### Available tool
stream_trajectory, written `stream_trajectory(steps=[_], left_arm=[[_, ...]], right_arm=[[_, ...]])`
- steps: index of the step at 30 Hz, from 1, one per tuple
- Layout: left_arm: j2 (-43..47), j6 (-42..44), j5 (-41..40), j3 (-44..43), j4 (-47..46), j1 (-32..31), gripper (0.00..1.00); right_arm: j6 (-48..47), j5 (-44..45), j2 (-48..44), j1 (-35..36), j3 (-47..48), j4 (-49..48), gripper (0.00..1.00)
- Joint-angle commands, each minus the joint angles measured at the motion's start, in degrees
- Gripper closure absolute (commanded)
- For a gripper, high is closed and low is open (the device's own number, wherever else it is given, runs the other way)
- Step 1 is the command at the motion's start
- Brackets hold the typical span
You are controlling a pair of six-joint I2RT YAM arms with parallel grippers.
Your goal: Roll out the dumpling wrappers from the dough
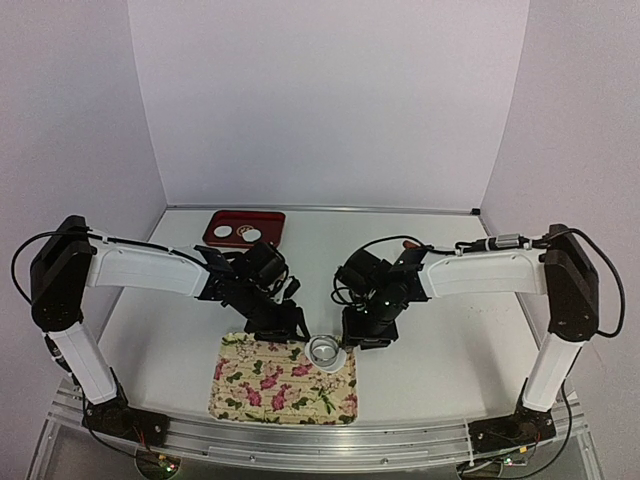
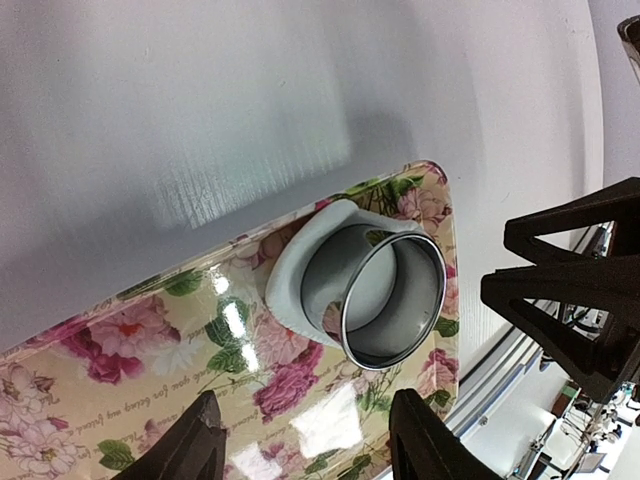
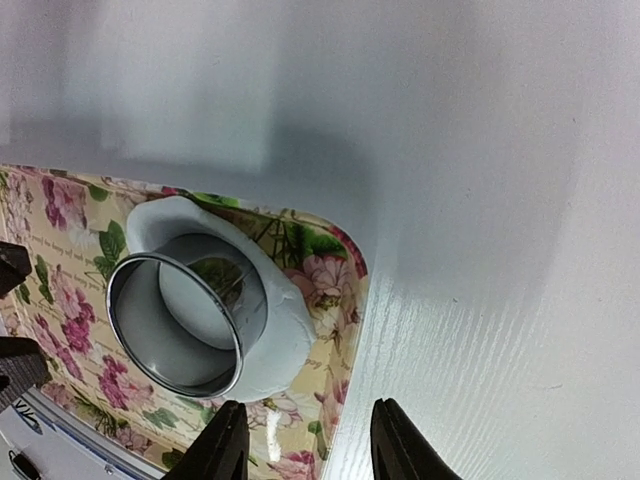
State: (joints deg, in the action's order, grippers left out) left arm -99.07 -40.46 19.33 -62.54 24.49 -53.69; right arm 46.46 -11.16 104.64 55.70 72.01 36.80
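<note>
Ring (image 2: pixel 392 300) is standing in the dough (image 2: pixel 290 270) for stamping — left claw (image 2: pixel 305 440) and right claw (image 3: pixel 308 440) are hanging parted, empty, beside it — while two wrappers (image 1: pixel 252 235) are lying in the red tray (image 1: pixel 275 222).

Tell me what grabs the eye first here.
The metal ring cutter stands on a slab of white dough, at the far right corner of the floral tray. The left gripper and right gripper flank it, both open and empty. Farther back, a red tray holds two dumpling wrappers.
</note>
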Motion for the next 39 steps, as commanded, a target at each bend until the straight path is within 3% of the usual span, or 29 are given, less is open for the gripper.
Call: stream_trajectory(steps=[1,13,24,29,39], left_arm=[[0.2,-0.2,-0.8,-2.0,-1.6,-0.2,0.44],[-2.0,-1.4,-1.3,-1.4,-3.9,0.0,0.51],[-1.7,-1.8,-2.0,-0.2,-4.0,0.0,0.51],[-1.3,-1.9,-2.4,0.4,-3.7,0.0,0.51],[3.3,-3.8,-2.7,6.5,-4.6,0.8,0.51]], right_arm=[[-1.8,1.0,0.0,0.2,3.5,0.9,0.57],[-4.1,2.0,8.4,0.9,9.4,1.0,0.63],[-5.2,2.7,12.2,1.6,12.2,1.2,0.84],[-6.0,2.7,13.0,1.9,12.8,1.7,1.00],[-9.6,4.6,13.0,3.6,13.4,5.3,1.00]])
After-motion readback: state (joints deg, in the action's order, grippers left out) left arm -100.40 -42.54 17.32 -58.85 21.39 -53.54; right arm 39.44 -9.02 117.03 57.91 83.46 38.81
